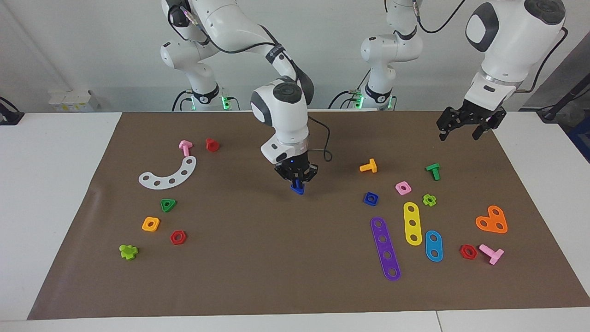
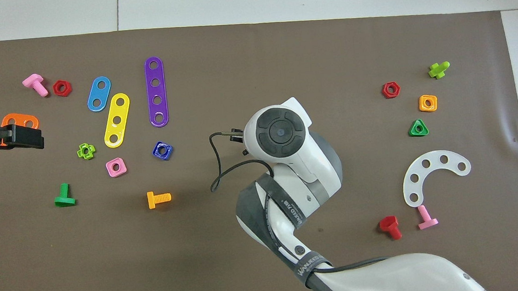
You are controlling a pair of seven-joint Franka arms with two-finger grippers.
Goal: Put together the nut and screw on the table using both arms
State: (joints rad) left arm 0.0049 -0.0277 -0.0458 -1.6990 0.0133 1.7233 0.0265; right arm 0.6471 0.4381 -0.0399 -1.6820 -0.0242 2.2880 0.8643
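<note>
My right gripper (image 1: 297,180) is over the middle of the brown mat (image 1: 258,258), shut on the dark-blue screw (image 1: 297,187), which hangs just below its fingers, close to the mat. In the overhead view the right arm's wrist (image 2: 281,132) hides the screw. The dark-blue nut (image 1: 370,198) lies flat on the mat toward the left arm's end; it also shows in the overhead view (image 2: 162,150). My left gripper (image 1: 460,133) is open and empty, raised above the mat at the left arm's end; in the overhead view (image 2: 32,138) it covers part of an orange plate.
Near the nut lie a pink square nut (image 1: 403,187), an orange bolt (image 1: 368,166), a green bolt (image 1: 433,171), a purple strip (image 1: 385,248) and a yellow strip (image 1: 412,223). A white curved plate (image 1: 169,174) and several coloured nuts lie toward the right arm's end.
</note>
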